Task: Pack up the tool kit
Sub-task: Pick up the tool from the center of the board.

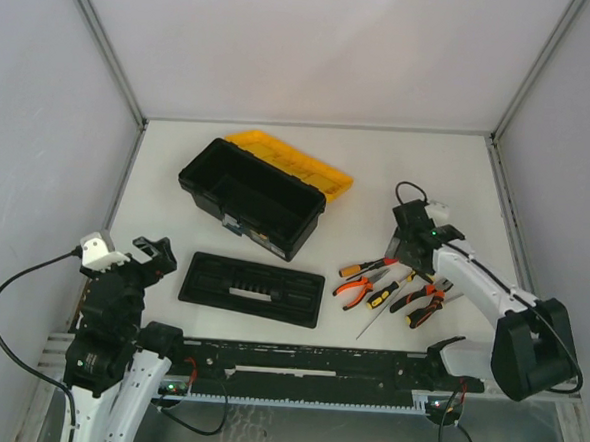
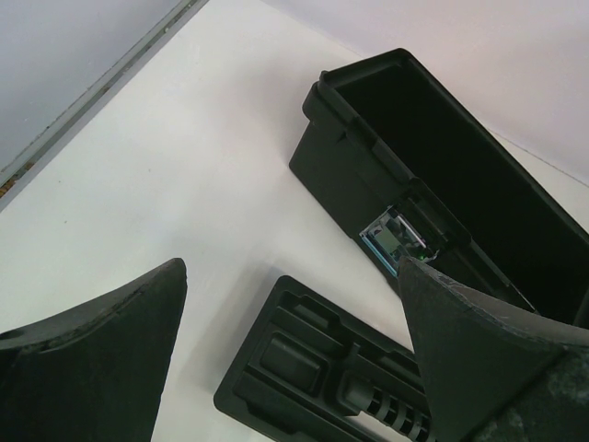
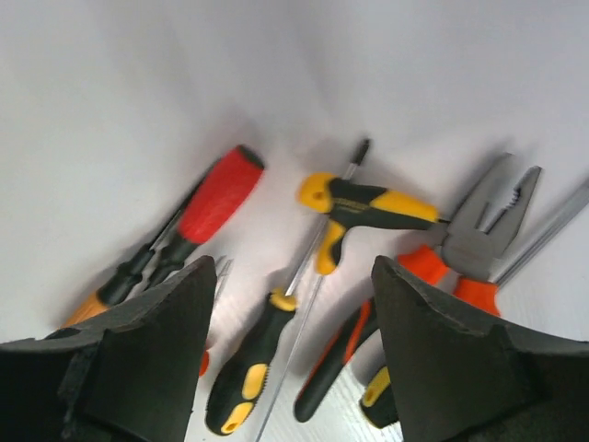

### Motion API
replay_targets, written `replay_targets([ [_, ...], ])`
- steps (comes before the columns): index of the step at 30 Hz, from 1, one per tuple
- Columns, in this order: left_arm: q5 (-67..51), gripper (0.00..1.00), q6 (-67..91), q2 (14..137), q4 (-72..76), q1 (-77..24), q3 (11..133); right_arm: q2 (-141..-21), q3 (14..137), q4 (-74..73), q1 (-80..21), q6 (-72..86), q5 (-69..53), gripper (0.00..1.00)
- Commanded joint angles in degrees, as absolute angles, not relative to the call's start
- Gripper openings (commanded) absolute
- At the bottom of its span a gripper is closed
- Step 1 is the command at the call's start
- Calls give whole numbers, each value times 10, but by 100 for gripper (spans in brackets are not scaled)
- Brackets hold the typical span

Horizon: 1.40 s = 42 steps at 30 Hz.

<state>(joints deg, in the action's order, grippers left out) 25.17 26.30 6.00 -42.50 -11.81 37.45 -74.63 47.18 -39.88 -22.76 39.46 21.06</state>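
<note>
Steel tools [image 1: 396, 287] with orange, yellow and red grips lie loose on the table [image 1: 428, 179], right of the open toolbox [image 1: 252, 193] and below the right gripper [image 3: 294, 276], whose jaws stand apart and empty; the left gripper [image 2: 293, 276], jaws also apart, hovers near the black lid [image 1: 253, 289]; the tools are likely rigid and dense, with slick shafts; grasp each across its handle, mid-length.

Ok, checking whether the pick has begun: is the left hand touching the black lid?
Apart. The top external view shows a strip of bare white table between the left hand and the left end of the black lid.
</note>
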Motion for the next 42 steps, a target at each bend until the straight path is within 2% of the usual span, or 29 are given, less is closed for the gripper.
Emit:
replay_targets([
  [1,244,100,249,67,-402,-112,368,-684,417,-396,-165,430,175,66],
  [4,243,100,249,68,-402,-111,368,-655,389,-395,-157,473,200,64],
  [7,241,100,249,67,-401,-112,368,-656,387,-379,-127,450,231,63],
  [11,236,100,247,66,-400,-110,368,-686,393,-344,-72,401,174,60],
  [14,238,100,247,63,-401,-110,368,-712,400,-319,-69,367,138,54],
  [17,240,100,247,59,-401,-111,368,-741,412,-317,-76,354,114,54],
  [21,240,100,247,58,-401,-110,368,-770,414,-312,-86,359,145,55],
  [26,240,100,246,56,-401,-110,368,-823,436,-280,-86,341,105,52],
  [31,242,100,246,54,-402,-111,368,-849,466,-289,-102,327,114,58],
  [42,242,100,246,50,-402,-111,367,-806,485,-308,-126,296,136,66],
])
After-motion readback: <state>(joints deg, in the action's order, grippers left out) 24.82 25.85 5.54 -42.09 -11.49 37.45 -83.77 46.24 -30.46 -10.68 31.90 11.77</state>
